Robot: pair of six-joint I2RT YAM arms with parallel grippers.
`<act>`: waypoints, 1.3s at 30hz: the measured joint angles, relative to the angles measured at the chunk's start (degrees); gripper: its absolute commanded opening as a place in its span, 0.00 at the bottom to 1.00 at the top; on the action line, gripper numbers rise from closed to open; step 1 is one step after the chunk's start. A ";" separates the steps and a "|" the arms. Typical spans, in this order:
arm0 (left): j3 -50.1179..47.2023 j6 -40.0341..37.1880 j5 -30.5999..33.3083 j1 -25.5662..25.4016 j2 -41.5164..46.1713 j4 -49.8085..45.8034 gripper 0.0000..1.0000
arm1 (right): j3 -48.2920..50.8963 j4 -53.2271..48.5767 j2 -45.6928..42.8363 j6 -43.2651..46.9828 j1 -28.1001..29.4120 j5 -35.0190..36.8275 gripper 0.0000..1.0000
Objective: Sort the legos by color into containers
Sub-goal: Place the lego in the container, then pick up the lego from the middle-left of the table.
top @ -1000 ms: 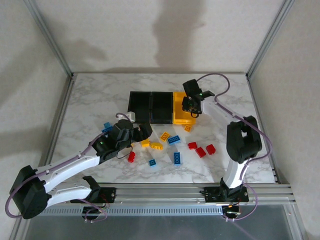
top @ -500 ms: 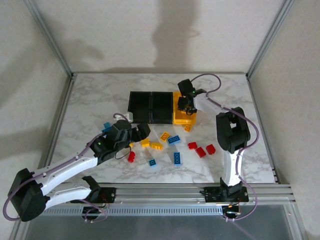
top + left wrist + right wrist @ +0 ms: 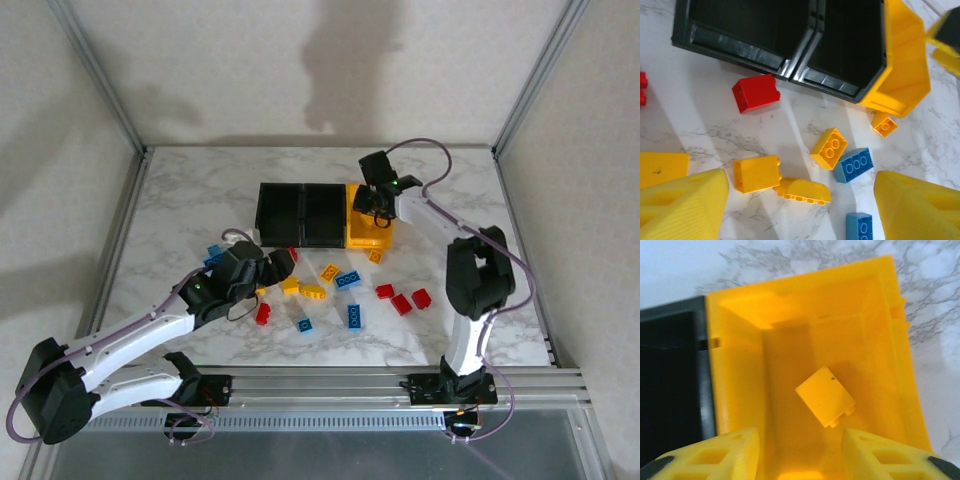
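One yellow brick [image 3: 825, 395] lies in the yellow bin [image 3: 890, 315], mid-frame. The right tool [image 3: 800, 450] hovers above it, jaws parted and empty. The left tool [image 3: 797, 185] is wide and empty. The black bins [image 3: 730, 45] appear empty. The other legos [image 3: 756, 92] await sorting on the counter [image 3: 700, 130].

White marble-veined table [image 3: 180, 200], off-white textured walls [image 3: 230, 60], aluminium corner posts [image 3: 99, 75], soft shadows [image 3: 345, 65] on the back wall

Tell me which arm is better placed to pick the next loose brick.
Left: the left fingers, open, hang over loose yellow bricks. The right fingers sit above the yellow bin, away from them.
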State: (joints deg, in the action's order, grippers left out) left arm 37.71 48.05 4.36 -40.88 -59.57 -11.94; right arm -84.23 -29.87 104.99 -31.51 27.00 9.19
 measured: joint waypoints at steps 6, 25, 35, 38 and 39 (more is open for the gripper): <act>0.13 0.22 0.98 1.27 0.33 -4.07 0.70 | 8.26 3.61 -11.98 0.33 2.03 -2.73 0.46; 0.68 -1.53 1.25 1.20 -5.33 -17.40 0.53 | 36.65 12.70 -37.48 2.82 9.57 -17.38 0.52; -0.15 -2.84 1.20 -0.37 -12.66 -17.49 0.53 | 47.60 19.10 -39.19 3.78 22.73 -26.86 0.50; -0.15 -3.10 1.16 -1.07 -14.14 -17.49 0.56 | 48.41 20.48 -39.15 3.63 23.04 -26.91 0.50; -0.15 -3.15 1.03 -1.20 -14.45 -17.49 0.56 | 48.46 20.79 -39.17 3.65 23.04 -26.88 0.50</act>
State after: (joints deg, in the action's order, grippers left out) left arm 37.56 44.91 5.39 -42.09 -74.02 -29.43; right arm -35.77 -9.08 65.82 -27.86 50.04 -17.69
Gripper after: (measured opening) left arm 0.552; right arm 0.504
